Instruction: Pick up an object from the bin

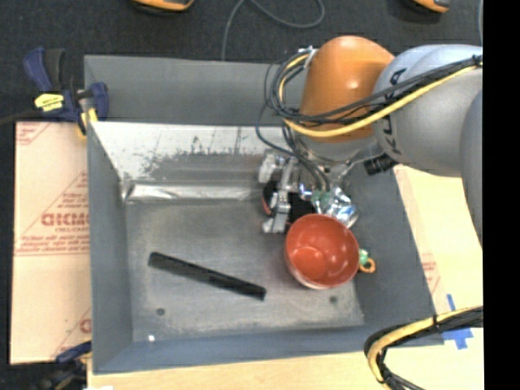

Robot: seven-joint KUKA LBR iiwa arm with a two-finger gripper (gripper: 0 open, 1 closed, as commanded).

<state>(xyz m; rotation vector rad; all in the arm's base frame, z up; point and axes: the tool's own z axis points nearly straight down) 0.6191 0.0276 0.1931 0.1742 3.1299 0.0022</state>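
Our pincer [280, 212] hangs beside the round red plastic cup [321, 252], placed, we judge, for its rim; its opening we cannot tell.

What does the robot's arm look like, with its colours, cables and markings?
The arm is smooth, rounded and silver-grey, with dark lettering. An orange dome cover sits at its wrist, looped by yellow and black cables. The end effector is silver and black metal.
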